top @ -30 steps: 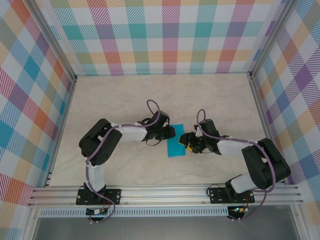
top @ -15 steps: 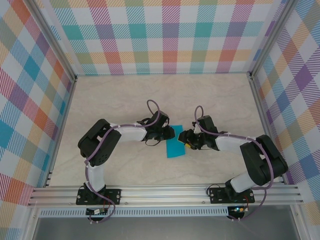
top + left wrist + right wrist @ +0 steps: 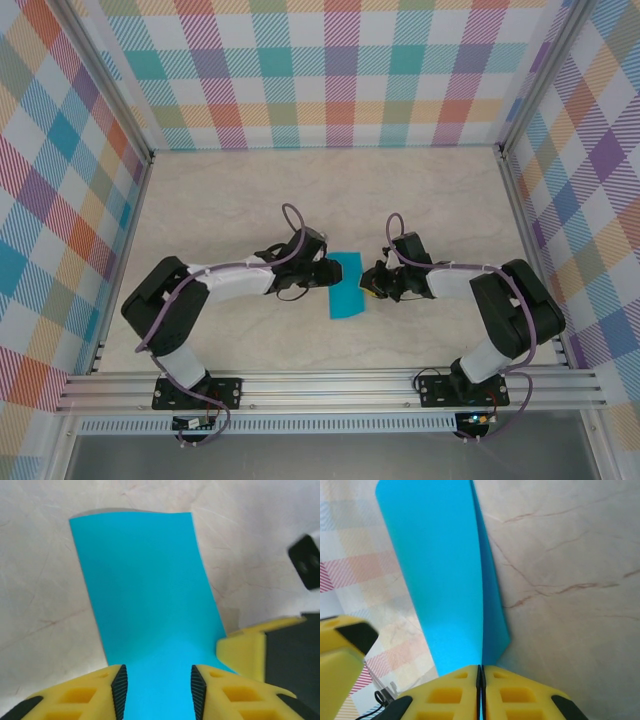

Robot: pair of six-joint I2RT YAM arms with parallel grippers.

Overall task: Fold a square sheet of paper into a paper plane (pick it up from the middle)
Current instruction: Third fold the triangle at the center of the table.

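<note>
Sheet of paper (image 3: 347, 285) sits in the middle of the marbled table (image 3: 240, 190) between my two arms. It is a narrow teal rectangle with two layers showing, so I judge only the first half-fold is made; nose corners and wings are left. My right gripper (image 3: 481, 672) pinches its edge, fingers pressed together, while my left gripper (image 3: 157, 680) hovers above it, fingers spread.

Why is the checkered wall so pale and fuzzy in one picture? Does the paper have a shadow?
Right wrist view: the wall behind the paper is out of focus and washed out, while the near table is sharp. Left wrist view: a thin grey shadow lines the paper's top edge. Top view: even light, everything sharp.
</note>
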